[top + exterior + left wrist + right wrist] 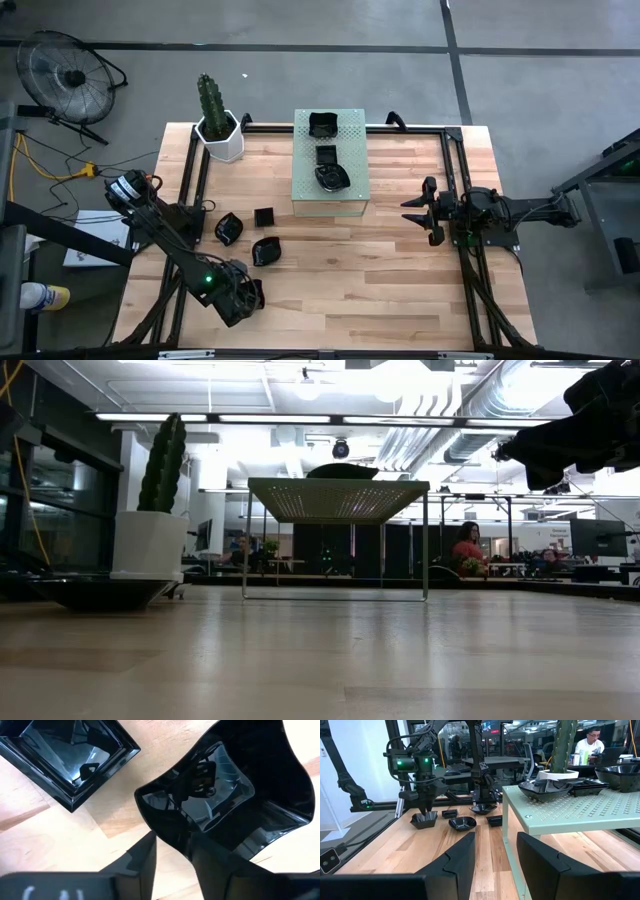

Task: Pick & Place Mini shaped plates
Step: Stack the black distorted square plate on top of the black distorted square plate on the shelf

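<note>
The left gripper (426, 811) reaches down over a wavy-edged black plate (235, 805) near the table's (400, 280) front left, one finger inside its rim, though whether it grips is unclear. A square plate (65, 755) lies just beside. The right gripper (418, 210) hovers spread beside the pale green stand (352, 195), which carries three more plates.

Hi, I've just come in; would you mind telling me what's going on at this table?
The robot is sorting small glossy black dishes. The left gripper is down at the table's front-left, its fingers straddling the rim of a wavy-edged dish beside a square dish. Three more dishes lie on the wood nearby, and three already sit on the pale green perforated stand. The right gripper waits open at the right side, holding nothing.
</note>
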`<control>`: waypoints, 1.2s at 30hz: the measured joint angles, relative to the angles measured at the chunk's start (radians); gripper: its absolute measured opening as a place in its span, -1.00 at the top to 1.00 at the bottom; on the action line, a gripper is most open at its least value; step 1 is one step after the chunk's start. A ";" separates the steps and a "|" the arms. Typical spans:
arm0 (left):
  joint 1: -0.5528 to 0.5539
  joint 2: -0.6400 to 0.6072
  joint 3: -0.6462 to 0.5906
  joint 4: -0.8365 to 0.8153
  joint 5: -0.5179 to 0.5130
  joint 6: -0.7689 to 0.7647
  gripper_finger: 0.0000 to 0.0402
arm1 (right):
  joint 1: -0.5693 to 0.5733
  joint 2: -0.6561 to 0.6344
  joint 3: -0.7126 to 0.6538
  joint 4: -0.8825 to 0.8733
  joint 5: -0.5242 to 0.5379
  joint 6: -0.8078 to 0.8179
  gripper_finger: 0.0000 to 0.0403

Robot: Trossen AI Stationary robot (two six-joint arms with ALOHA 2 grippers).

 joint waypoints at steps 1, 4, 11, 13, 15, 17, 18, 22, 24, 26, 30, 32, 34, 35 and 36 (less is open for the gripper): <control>0.000 0.000 0.000 0.000 0.000 0.000 0.46 | 0.000 0.000 0.000 0.000 0.000 0.000 0.30; 0.000 0.000 0.000 0.005 0.000 0.000 0.52 | 0.000 0.000 0.000 0.000 0.000 0.000 0.30; 0.000 0.000 0.000 0.021 -0.023 0.000 0.55 | 0.000 0.000 0.000 0.000 0.000 0.000 0.30; 0.000 0.000 0.000 0.021 -0.029 0.000 0.55 | 0.000 0.000 0.000 0.000 0.000 0.000 0.30; 0.000 0.000 0.000 0.021 -0.031 -0.001 0.55 | 0.000 0.000 0.000 0.000 0.000 0.000 0.30; 0.000 0.000 0.000 0.021 -0.034 -0.003 0.55 | 0.000 0.000 0.000 0.000 0.000 0.000 0.30; 0.000 0.000 0.000 0.022 -0.034 -0.003 0.55 | 0.000 0.000 0.000 0.000 0.000 0.000 0.30; 0.000 0.000 0.000 0.034 -0.056 -0.006 0.55 | 0.000 0.000 0.000 0.000 0.000 0.000 0.30; 0.000 0.000 0.000 0.046 -0.076 -0.005 0.55 | 0.000 0.000 0.000 0.000 0.000 0.000 0.30; 0.004 0.000 0.000 0.052 -0.079 -0.005 0.55 | 0.000 0.000 0.000 0.000 0.000 0.000 0.30; 0.017 0.029 0.000 0.073 -0.084 -0.004 0.55 | 0.000 0.000 0.000 0.000 0.000 0.000 0.30; 0.032 0.056 0.000 0.114 -0.085 -0.003 0.55 | 0.000 0.000 0.000 0.000 0.000 0.000 0.30; 0.034 0.075 0.000 0.138 -0.094 -0.002 0.55 | 0.000 0.002 0.000 0.000 0.000 0.000 0.30; 0.035 0.080 0.000 0.147 -0.100 0.000 0.55 | 0.000 0.003 0.000 0.000 0.000 0.000 0.30; 0.041 0.087 0.000 0.168 -0.105 0.002 0.55 | 0.000 0.003 0.000 0.000 0.000 0.000 0.30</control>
